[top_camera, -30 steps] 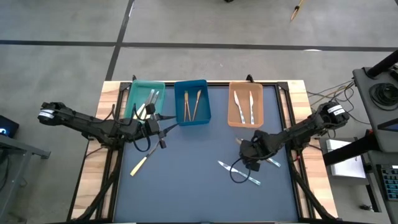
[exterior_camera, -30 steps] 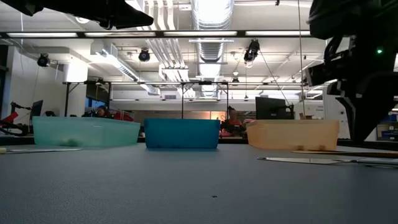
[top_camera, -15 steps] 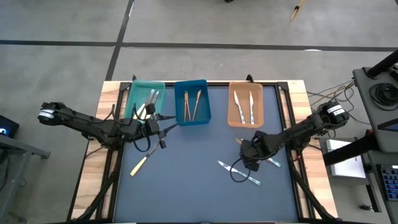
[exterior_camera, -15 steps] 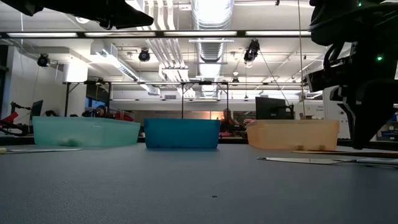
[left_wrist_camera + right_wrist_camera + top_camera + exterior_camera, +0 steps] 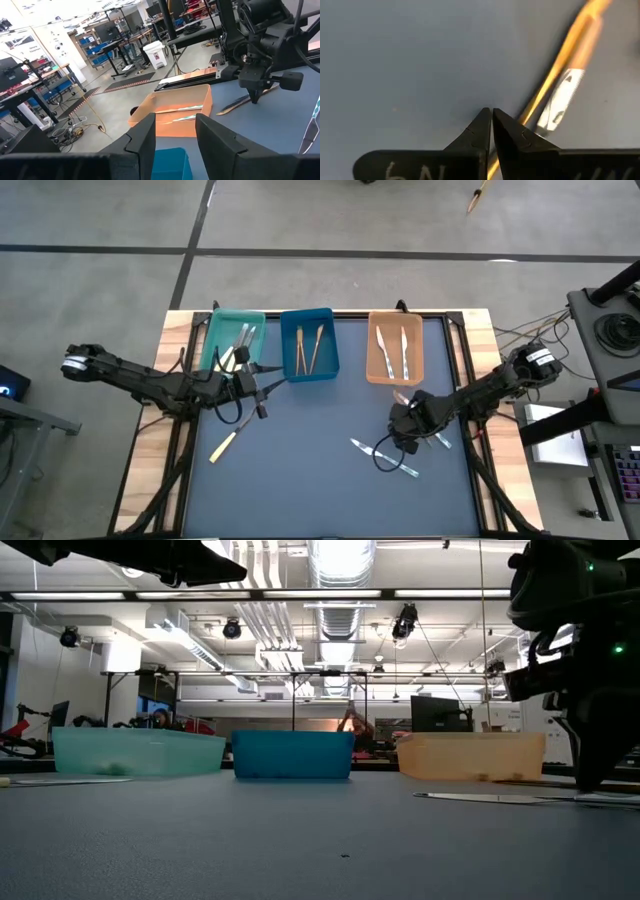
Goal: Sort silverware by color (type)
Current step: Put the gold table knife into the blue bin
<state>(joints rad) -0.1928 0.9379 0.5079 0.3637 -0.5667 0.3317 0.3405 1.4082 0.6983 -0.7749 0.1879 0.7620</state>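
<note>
- Holding three tan wooden pieces (image 5: 308, 348) in blue tray (image 5: 307, 319); two pale-handled in orange tray (image 5: 373, 350).
- Lying loose: cream-handled knife (image 5: 223, 445) on smooth mat (image 5: 310, 460).
- Pinching right gripper (image 5: 491, 125) fingertips together beside wooden utensil (image 5: 572, 52).
- Hovering left gripper (image 5: 175, 135), fingers parted, near teal tray (image 5: 213, 340).

Left arm reaches in from the table's left edge, held level above the surface; left gripper (image 5: 262, 388) fingers parted, nothing between them. Right arm comes in from the right edge, wrist angled down; right gripper (image 5: 491, 125) tips pressed together, just at the mat.
</note>
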